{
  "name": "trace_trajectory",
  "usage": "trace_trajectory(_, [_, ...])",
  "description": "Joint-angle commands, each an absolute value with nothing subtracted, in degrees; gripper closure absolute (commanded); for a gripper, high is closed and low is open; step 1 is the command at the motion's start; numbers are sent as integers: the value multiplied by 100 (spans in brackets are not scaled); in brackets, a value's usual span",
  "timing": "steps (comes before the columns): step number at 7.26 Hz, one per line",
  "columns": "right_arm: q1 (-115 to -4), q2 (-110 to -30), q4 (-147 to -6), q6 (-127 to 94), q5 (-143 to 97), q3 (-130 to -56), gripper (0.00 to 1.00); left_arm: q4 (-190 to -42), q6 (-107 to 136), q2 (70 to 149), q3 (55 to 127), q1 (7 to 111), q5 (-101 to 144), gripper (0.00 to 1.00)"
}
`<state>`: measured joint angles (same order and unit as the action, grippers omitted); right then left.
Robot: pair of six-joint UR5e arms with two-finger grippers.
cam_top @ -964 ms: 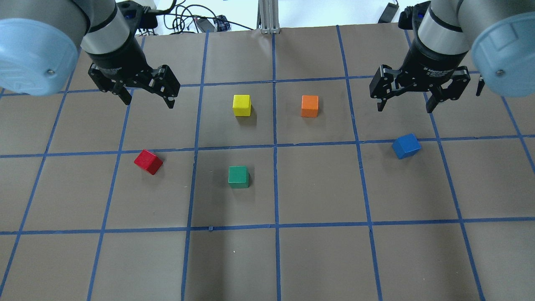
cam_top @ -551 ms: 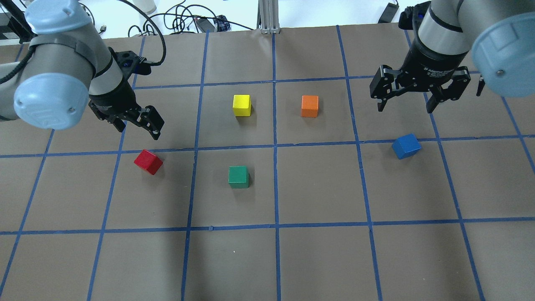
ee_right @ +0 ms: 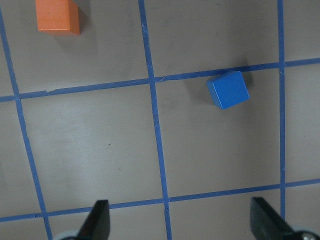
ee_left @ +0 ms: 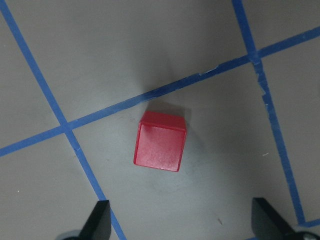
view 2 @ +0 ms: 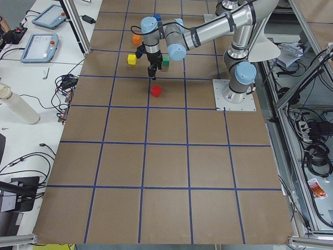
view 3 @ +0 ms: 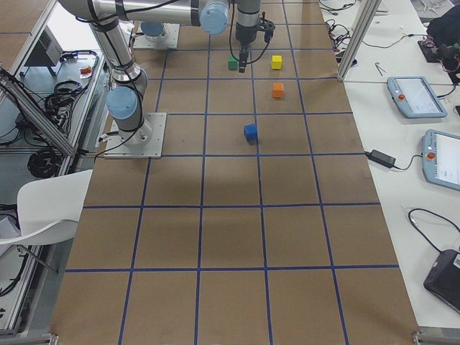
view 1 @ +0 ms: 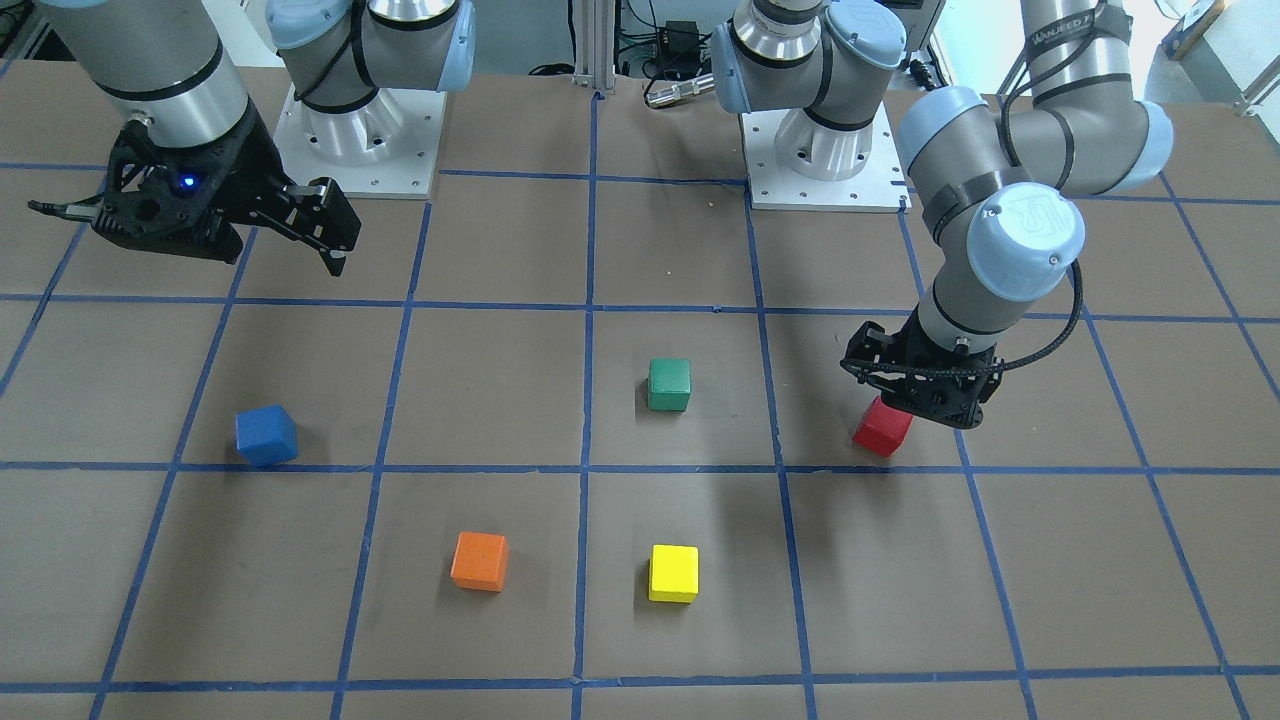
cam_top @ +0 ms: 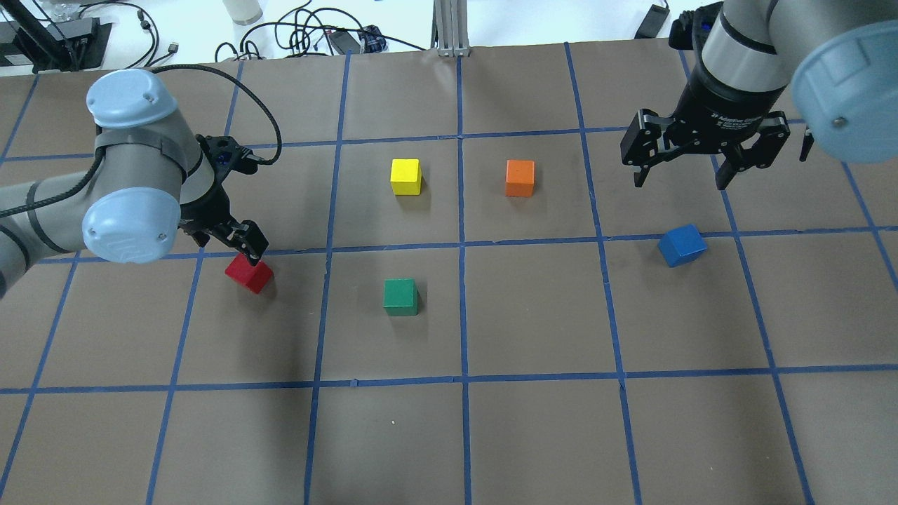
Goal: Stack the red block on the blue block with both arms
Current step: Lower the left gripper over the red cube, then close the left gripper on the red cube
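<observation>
Far left first: the left end effector (cam_top: 223, 244) hangs low over the red block (cam_top: 249, 273) with its jaws spread wide. The wrist view shows a fingertip (ee_left: 100, 222) in each bottom corner, and the cube sits ahead of them, a touch left of centre. Nothing grips it, and the side view shows clear air between fingers and cube. The block sits flat on the bench (cam_top: 533, 315), just beside a tape line and skewed to the grid, yet in the wrist view its faces run nearly square to the jaws. My read is that a small shift forward and a straight drop would put a finger on either side. A cube has no long axis, so only that slight twist matters.

In the middle stand the green cube (cam_top: 400, 296), yellow cube (cam_top: 406, 175) and orange cube (cam_top: 520, 177).

On the right, the blue block (cam_top: 682, 245) lies flat, also skewed, well apart from red. The right end effector (cam_top: 680, 179) hovers high, wide open and empty. In its wrist view blue sits ahead and right of centre, so this is the nearer arm for blue, as the left one is for red.
</observation>
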<state>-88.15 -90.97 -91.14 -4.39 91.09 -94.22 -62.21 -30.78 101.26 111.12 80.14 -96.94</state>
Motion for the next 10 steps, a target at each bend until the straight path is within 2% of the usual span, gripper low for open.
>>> trace_trajectory(1, [-8807,-9097,-9106,-431,9114,-9422,0,-5838,-3164,10501,11171,8007,-9703,0])
trace_trajectory(4, [-8807,-9097,-9114,-431,9114,-9422,0,-5766,-3155,10652,11381,8007,-9721,0])
trace_trajectory(5, [-8815,-9097,-9114,-439,9106,-9422,0,-5748,-3138,10739,11425,8007,-9721,6])
trace_trajectory(6, [-8807,-9097,-9114,-431,9114,-9422,0,-5713,-3112,10801,11339,8007,-9799,91])
trace_trajectory(9, [-8807,-9097,-9105,-431,9114,-9431,0,-5660,-3077,10706,11128,8085,-9923,100])
trace_trajectory(10, [-8807,-9097,-9105,-431,9114,-9422,0,-5825,-2772,10601,11031,8164,-9758,99])
